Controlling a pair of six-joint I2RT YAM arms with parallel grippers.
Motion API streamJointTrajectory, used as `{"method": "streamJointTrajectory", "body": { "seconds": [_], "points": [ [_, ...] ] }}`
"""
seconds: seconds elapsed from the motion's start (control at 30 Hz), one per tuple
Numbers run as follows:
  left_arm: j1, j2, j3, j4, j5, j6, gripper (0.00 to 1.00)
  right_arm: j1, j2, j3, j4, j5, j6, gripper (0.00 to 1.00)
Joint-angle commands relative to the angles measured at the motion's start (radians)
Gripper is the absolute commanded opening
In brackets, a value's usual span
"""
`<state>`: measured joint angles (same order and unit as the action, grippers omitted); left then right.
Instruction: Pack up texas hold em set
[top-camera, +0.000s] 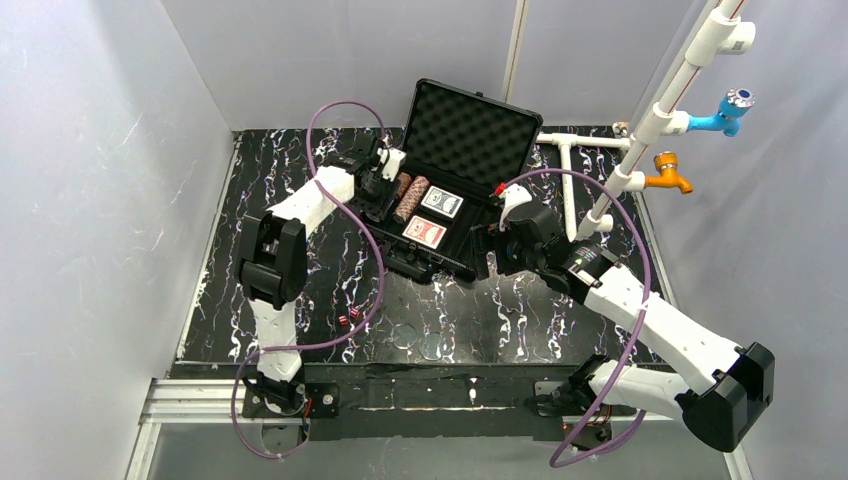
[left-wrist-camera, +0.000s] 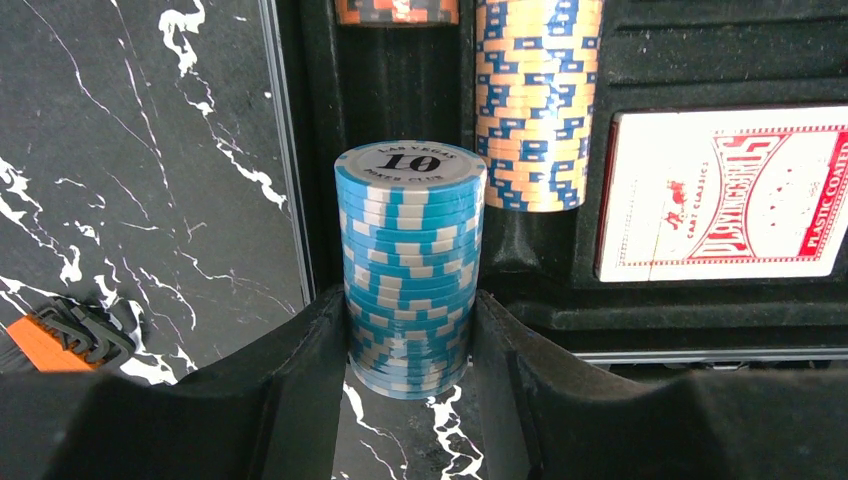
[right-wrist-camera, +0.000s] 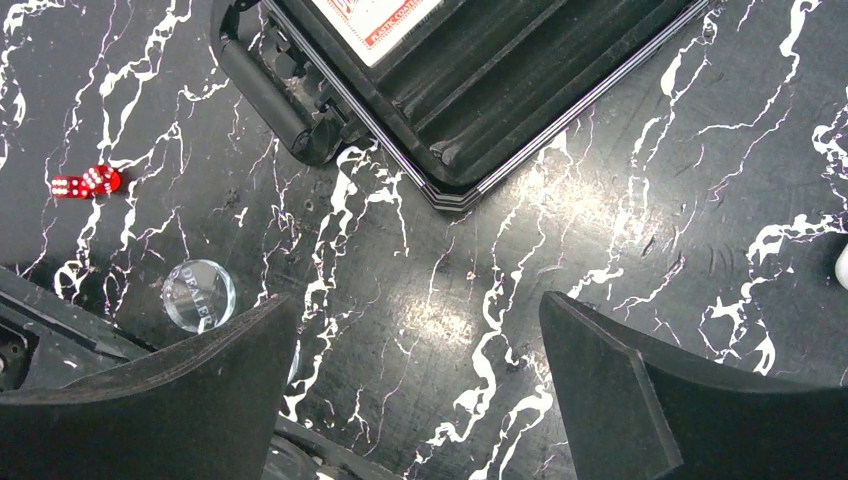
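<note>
Left gripper (left-wrist-camera: 410, 345) clamps the blue chip stack (left-wrist-camera: 410, 230) low on its sides; loose, slippery chips may topple. Right gripper (right-wrist-camera: 418, 320) gapes empty.

Top external: high behind arm bases, wide, looking down on table (top-camera: 560, 320). Left wrist: close, looks past left fingers (left-wrist-camera: 270, 400), blue chip stack (left-wrist-camera: 410, 270) between them, case (left-wrist-camera: 700, 310) beyond. Right wrist: looks down, table between right fingers (right-wrist-camera: 190, 400), same case beyond.
</note>
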<state>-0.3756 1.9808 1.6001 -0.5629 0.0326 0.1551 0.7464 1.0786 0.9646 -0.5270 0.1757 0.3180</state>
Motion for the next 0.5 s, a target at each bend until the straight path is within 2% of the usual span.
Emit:
{"method": "streamJointTrajectory", "body": {
  "seconds": [0.0,0.13,0.47],
  "points": [
    [0.006,0.004,0.08,0.002,-0.019,-0.001,0.0,-0.002,-0.025,-0.009,0.022,0.023,0.006,0.98],
    [0.006,0.034,0.105,-0.001,-0.055,0.001,0.0,-0.003,-0.033,-0.014,0.021,0.024,0.006,0.98],
    [0.006,0.074,0.155,-0.022,-0.039,-0.009,0.0,-0.002,-0.031,-0.025,0.022,0.023,0.009,0.98]
  ]
}}
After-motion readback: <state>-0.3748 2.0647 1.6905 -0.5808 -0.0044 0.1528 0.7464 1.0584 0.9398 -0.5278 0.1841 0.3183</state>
